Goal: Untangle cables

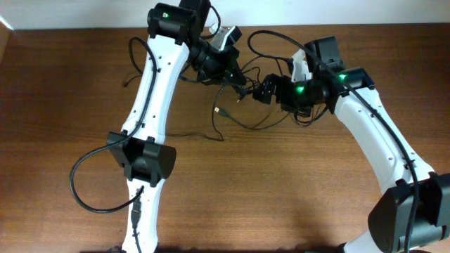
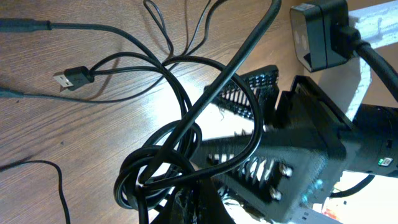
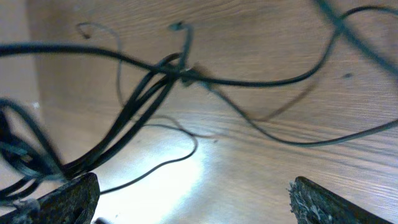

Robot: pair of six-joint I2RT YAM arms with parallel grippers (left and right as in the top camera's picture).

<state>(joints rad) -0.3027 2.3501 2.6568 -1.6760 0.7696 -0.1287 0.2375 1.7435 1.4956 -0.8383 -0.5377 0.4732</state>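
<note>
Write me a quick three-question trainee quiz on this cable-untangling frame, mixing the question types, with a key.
1. True or false: in the right wrist view, the right gripper has its jaws wide apart.
2. Multiple choice: the silvery USB plug in the left wrist view is A) hanging in the air, B) pinched between jaws, C) plugged into a socket.
3. Fill in: the cables bunch into a tight knot in the ___ wrist view.
Key: 1 true; 2 A; 3 left.
</note>
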